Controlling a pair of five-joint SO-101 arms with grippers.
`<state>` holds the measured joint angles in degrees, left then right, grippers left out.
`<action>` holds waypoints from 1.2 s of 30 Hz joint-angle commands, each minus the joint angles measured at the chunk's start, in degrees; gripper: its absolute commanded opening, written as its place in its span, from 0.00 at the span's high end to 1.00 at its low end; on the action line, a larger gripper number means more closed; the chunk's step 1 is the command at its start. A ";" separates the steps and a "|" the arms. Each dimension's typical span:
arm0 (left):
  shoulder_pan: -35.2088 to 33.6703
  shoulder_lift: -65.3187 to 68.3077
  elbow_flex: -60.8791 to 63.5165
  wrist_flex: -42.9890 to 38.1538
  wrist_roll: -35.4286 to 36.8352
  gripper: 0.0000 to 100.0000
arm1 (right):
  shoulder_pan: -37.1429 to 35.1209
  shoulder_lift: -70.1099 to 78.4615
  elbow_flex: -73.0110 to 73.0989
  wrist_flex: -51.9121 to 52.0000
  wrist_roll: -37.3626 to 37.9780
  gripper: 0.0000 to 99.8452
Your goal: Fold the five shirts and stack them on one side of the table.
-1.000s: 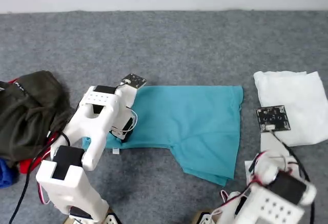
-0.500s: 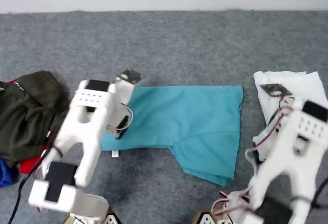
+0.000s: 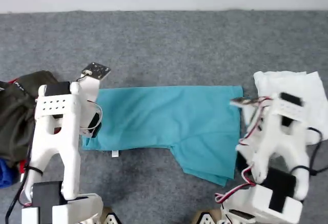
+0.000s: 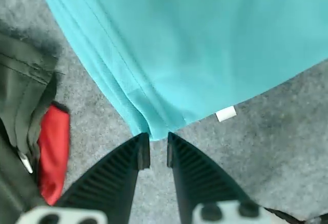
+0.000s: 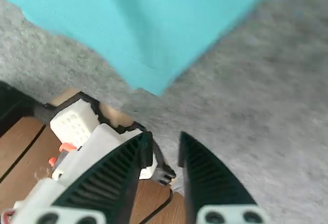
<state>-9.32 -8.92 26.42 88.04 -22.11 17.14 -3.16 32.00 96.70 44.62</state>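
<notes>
Occlusions, teal shirt [image 3: 174, 121]
Left arm [image 3: 54, 103] is covering its corner by the dark pile [image 3: 20, 111], itself running off-frame; right arm [image 3: 279, 131] is hiding part of the white shirt [image 3: 307, 88] opposite.

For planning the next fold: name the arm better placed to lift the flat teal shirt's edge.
Left, likely. The left tool is closed just above a corner of the flat teal fabric shirt, while the right tool hangs open over grey carpet, apart from it.
</notes>
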 commanded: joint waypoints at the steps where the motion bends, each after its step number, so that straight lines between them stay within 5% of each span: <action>1: 0.88 -2.20 0.84 -0.09 -0.62 0.94 | -4.00 -0.66 4.13 -3.74 -1.32 0.89; 21: 0.97 -2.20 2.15 -1.41 -0.62 0.94 | -4.62 -0.13 15.47 -20.09 -4.57 0.89; 25: 0.97 -2.20 2.15 -1.41 -0.62 0.94 | -5.93 -0.13 15.91 -20.88 -4.40 0.98; 36: 0.88 -2.11 2.15 -1.41 -0.62 0.94 | -10.42 -0.22 16.44 -20.35 -2.11 0.99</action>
<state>-8.88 -8.92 28.53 87.16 -22.20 7.38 -2.99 48.44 76.13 41.80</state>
